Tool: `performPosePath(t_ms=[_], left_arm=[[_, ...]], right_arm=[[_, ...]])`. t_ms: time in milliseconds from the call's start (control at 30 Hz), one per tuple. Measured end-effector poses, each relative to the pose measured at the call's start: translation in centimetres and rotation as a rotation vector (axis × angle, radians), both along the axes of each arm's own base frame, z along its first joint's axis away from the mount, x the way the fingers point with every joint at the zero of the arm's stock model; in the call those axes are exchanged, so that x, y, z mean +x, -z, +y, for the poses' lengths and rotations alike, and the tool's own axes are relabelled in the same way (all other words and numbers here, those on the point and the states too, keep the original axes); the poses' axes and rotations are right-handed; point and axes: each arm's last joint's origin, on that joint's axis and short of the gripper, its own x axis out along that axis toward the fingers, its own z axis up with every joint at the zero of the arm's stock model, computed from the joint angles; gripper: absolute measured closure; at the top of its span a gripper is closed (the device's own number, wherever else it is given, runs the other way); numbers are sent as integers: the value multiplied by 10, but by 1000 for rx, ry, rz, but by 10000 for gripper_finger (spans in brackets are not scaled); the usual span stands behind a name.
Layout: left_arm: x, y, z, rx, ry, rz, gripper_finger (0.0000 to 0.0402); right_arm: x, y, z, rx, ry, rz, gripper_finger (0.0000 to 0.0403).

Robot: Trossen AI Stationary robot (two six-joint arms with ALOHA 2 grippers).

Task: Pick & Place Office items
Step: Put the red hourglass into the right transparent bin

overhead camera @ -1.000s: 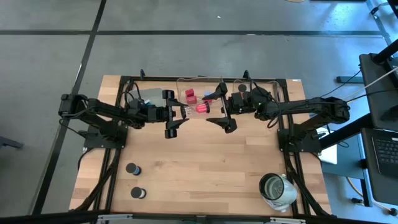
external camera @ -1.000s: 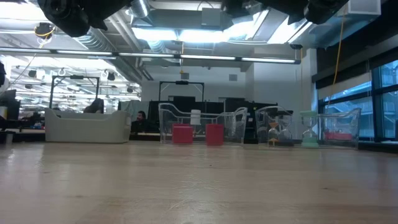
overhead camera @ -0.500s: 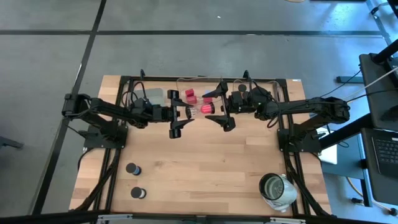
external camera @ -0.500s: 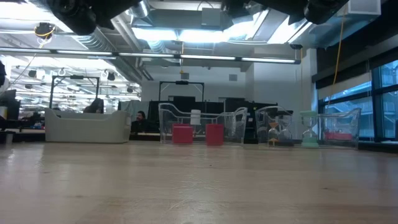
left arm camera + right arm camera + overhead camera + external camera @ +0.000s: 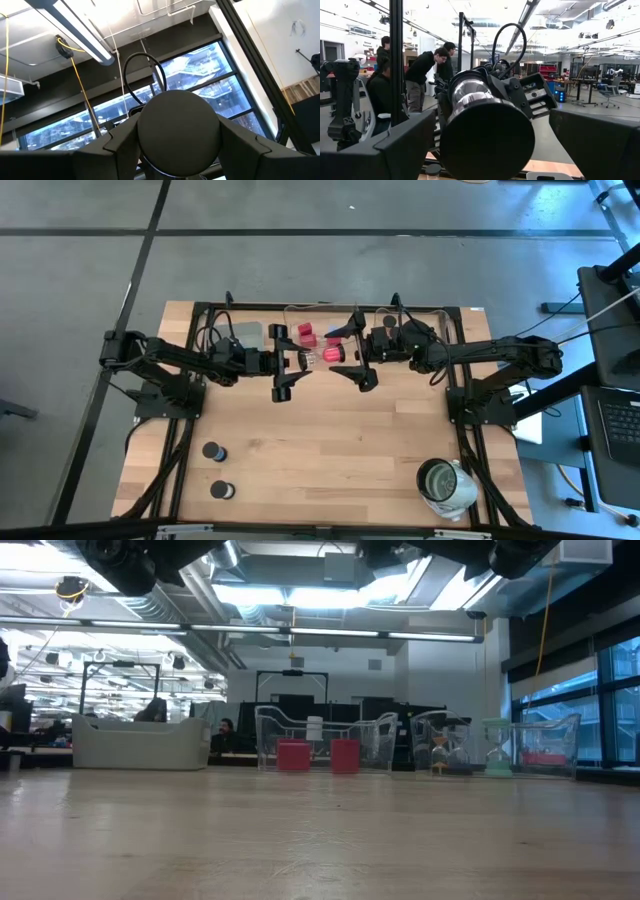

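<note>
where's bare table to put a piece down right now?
The wood is bare across the middle of the table, between the two black round caps near the left front and the silvery round container at the right front. The back edge is crowded: trays with red blocks and both grippers above them.

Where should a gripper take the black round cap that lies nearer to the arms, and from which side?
Probably from straight above, with the fingers closing across the round side wall of the black cap. It sits flat on the bare table, apart from the second cap, so any finger angle around it seems free.
</note>
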Motion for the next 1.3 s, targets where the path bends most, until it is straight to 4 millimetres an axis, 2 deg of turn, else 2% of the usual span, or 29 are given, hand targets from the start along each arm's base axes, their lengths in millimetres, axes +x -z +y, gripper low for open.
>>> performPosePath(t_ms=[267,933,1200,1300], left_arm=[[0,1,0,-1,1,7,189],[1,2,0,-3,1,20,189],[1,1,0,-5,4,18,189],[1,1,0,-4,2,18,189]], right_arm=[[0,2,0,4,-1,17,17],[1,3,-2,4,-1,35,129],[0,3,-1,1,-12,34,196],[0,3,-1,-2,-22,35,197]])
